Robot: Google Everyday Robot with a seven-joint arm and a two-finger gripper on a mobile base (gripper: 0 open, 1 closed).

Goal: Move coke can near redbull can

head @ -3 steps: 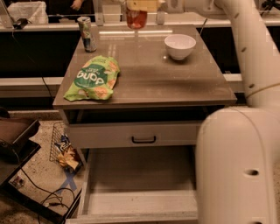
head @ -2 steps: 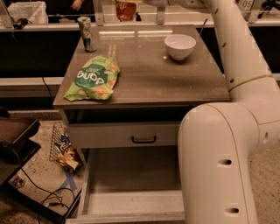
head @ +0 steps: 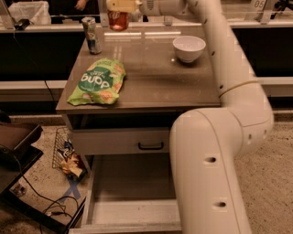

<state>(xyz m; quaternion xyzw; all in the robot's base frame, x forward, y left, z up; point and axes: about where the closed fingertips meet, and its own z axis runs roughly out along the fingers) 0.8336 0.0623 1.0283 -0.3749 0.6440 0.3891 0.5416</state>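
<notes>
Cream two-finger gripper (head: 120,6), clenched on the orange-red coke can (head: 118,20), lifts it clear for carrying at 12 o'clock over the grey table (head: 155,77); the slim blue-silver redbull can (head: 92,35) stands at its 8 o'clock.

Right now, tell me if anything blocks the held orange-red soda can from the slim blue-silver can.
Nothing visible does. The gripper holds the orange-red coke can just right of the slim blue-silver redbull can; bare tabletop lies between.

Green bag (head: 97,81) reads "dang" upside down; pincer (head: 120,9) holds coke can (head: 118,21) beyond it.
</notes>
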